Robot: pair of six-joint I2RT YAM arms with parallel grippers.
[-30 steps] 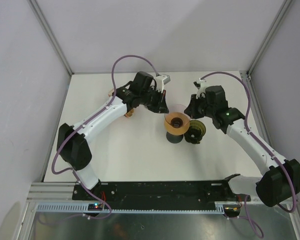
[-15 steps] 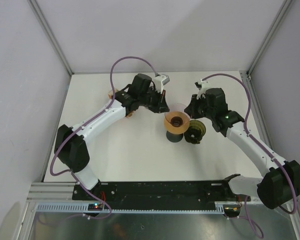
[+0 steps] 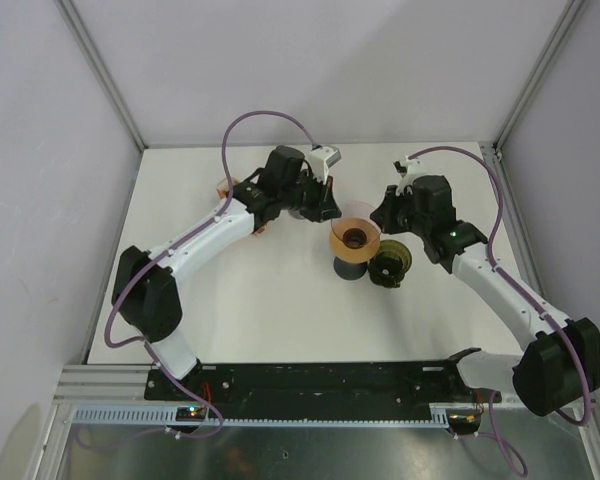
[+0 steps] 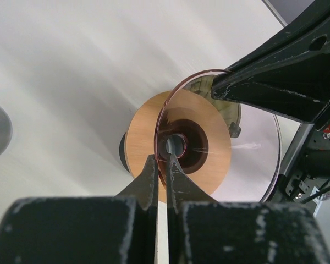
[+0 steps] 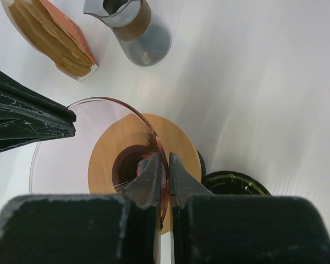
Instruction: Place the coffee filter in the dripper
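1. Left claw [image 4: 160, 160]: fingers drawn almost together, pinching the thin glass rim of the dripper [image 4: 253, 148].
2. Right claw [image 5: 164, 164]: narrowed the same way onto that rim, on the far side of the dripper from the left claw. The two claws face each other across the cone.
3. Dripper: clear cone of pink-tinted glass with a dark hole at its centre. A round wooden collar [image 4: 143, 137] sits around its lower part. From above it stands over a dark base [image 3: 348, 275]. Whether it rests on the base or is raised off it, I cannot tell.
4. Dark green round container [image 3: 390, 266]: just beside the dripper, on the right arm's side.
5. Coffee filters [image 5: 49, 38]: fanned stack of brown paper lying well apart from the dripper, beyond its left-claw side.
6. Glass carafe [image 5: 143, 38]: has a brown band at the neck and stands near the filters, likewise apart from the dripper.
7. Tabletop [image 3: 280, 300]: white, and carries everything above.
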